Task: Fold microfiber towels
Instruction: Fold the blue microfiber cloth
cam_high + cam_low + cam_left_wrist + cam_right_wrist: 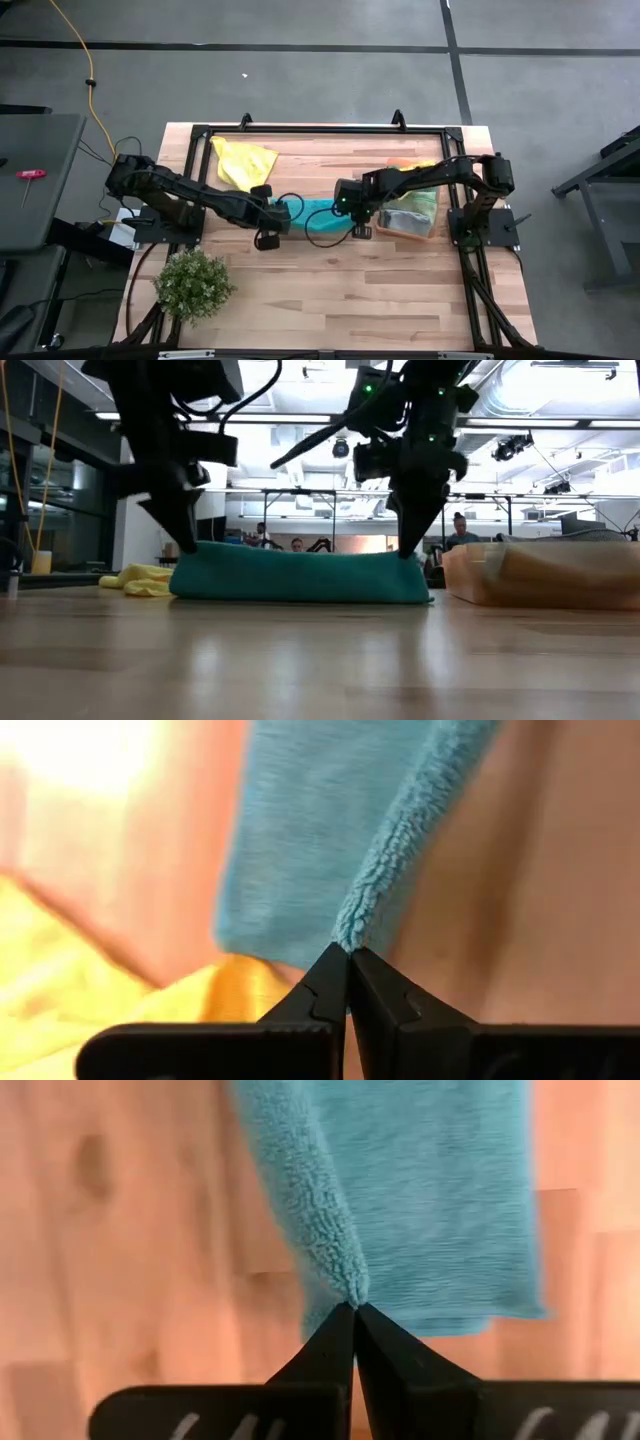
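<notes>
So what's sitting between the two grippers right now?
The teal towel spans the stretch from left gripper to right gripper, each shut on one end; clearest in the low view.

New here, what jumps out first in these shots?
The teal towel at mid-table, pinched at both ends: left gripper and right gripper each have their jaws shut on a corner. Next, the crumpled yellow towel at the far left of the table, and the orange bin of more cloths under the right arm. A bushy plant sits near left.
</notes>
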